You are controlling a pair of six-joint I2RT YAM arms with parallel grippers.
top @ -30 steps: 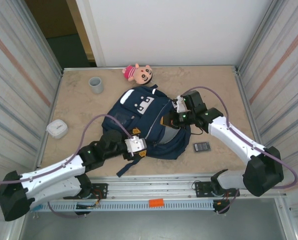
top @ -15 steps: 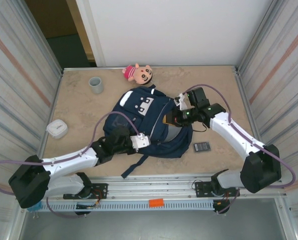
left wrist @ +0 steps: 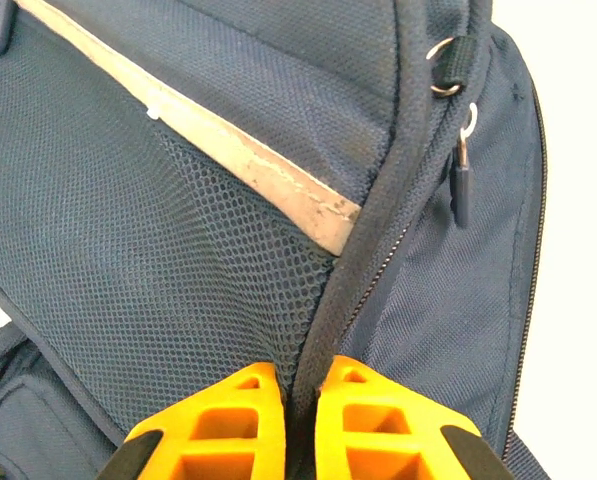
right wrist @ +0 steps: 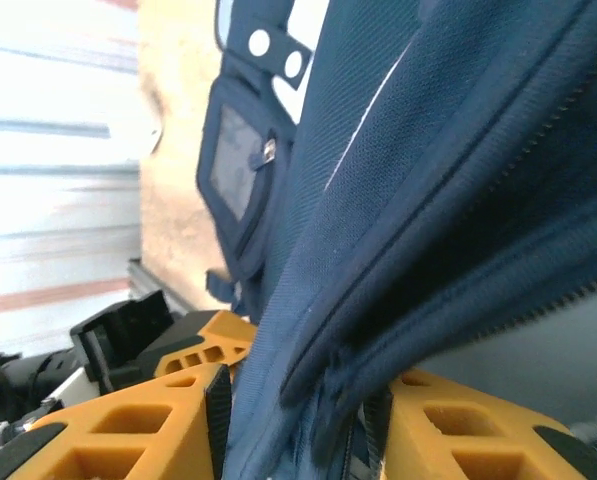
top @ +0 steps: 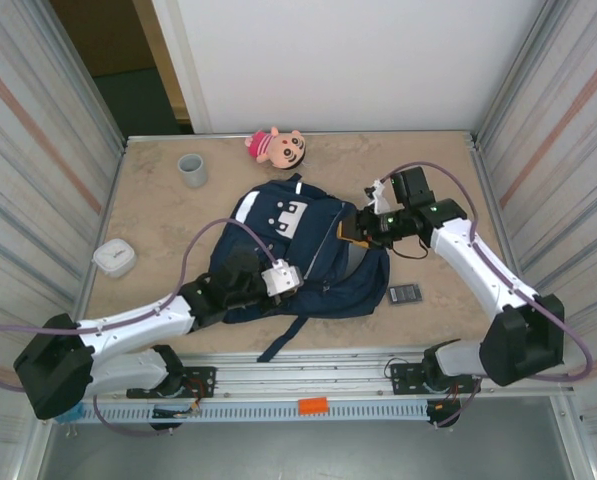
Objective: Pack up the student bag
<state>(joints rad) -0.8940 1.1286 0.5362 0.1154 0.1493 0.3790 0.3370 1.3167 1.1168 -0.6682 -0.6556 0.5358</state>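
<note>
On the surface (top: 158, 210), bag (top: 288, 240) lying at centre, left tool (left wrist: 300, 385) pinched tight on its zipper seam, right tool (right wrist: 298, 400) clamped on fabric by its opening.

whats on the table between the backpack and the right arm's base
A small dark flat device lies on the table there, just beside the near right corner of the student bag. The top external view shows it.
</note>
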